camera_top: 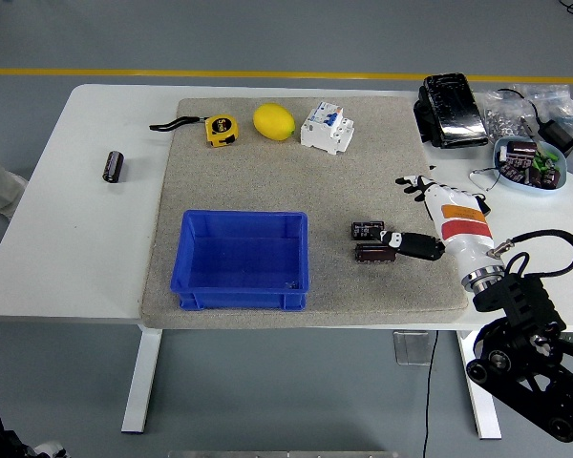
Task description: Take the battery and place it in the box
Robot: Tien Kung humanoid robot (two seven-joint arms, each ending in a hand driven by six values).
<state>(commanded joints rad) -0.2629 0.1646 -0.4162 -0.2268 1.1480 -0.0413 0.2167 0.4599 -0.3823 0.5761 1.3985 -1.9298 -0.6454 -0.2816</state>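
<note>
Two dark cylindrical batteries lie side by side on the grey mat, one (pixel 368 229) just behind the other (pixel 373 252), right of the blue box (pixel 244 277). The box stands empty near the mat's front edge. A third battery (pixel 113 166) lies on the bare white table at far left. My right hand (pixel 401 211) comes in from the lower right, with a white and orange wrist. Its thumb (pixel 408 244) stretches left and its tip is over the farther battery's right end. The other fingers (pixel 415 183) are spread behind, holding nothing. The left arm is mostly out of view.
At the mat's back stand a yellow tape measure (pixel 221 129), a lemon (pixel 274 121) and a white circuit breaker (pixel 326 128). At the table's right end are a black device (pixel 451 110), a blue bowl of parts (pixel 530 164) and cables (pixel 554 114).
</note>
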